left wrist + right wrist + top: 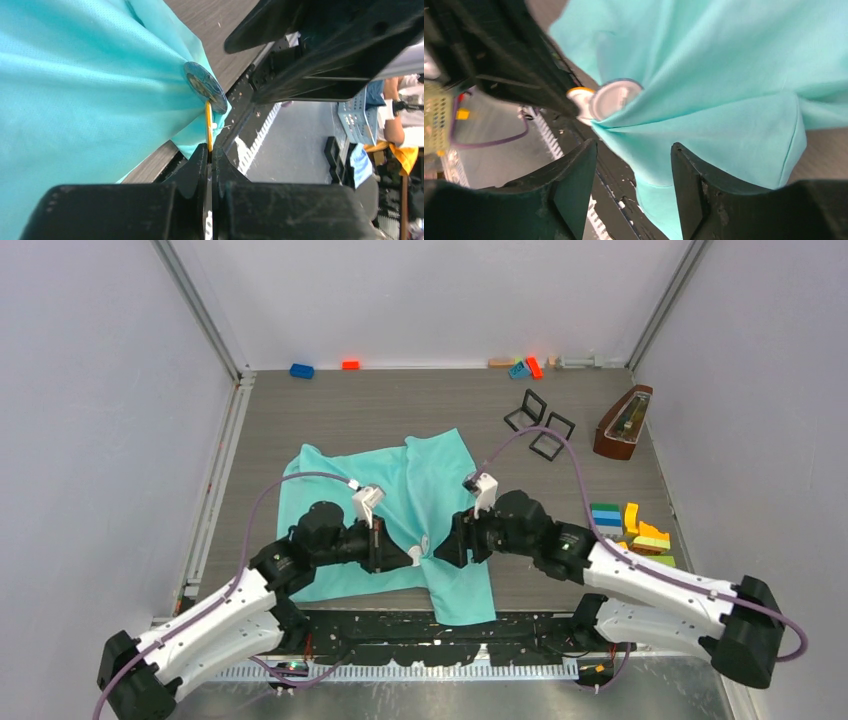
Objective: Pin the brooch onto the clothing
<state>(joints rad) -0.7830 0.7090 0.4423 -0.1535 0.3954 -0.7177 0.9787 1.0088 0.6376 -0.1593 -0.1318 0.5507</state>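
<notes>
The clothing (430,475), a turquoise T-shirt, lies bunched in the middle of the table, and a fold hangs over the near edge. The brooch (205,87) is a round disc pressed against a gathered fold of the fabric (75,90). My left gripper (210,150) is shut on the thin yellow part sticking out of the brooch. In the right wrist view the brooch (616,97) shows as a pale disc at the fold's tip. My right gripper (633,147) stands open just below it and holds nothing, with cloth (724,75) behind the gap. Both grippers (418,555) (447,548) meet at the near edge.
Two black wire stands (537,423) and a wooden metronome (624,423) sit at the back right. Coloured blocks (635,530) lie by the right arm, and more blocks (525,367) line the back wall. The table's perforated front rail (260,140) runs along the near edge.
</notes>
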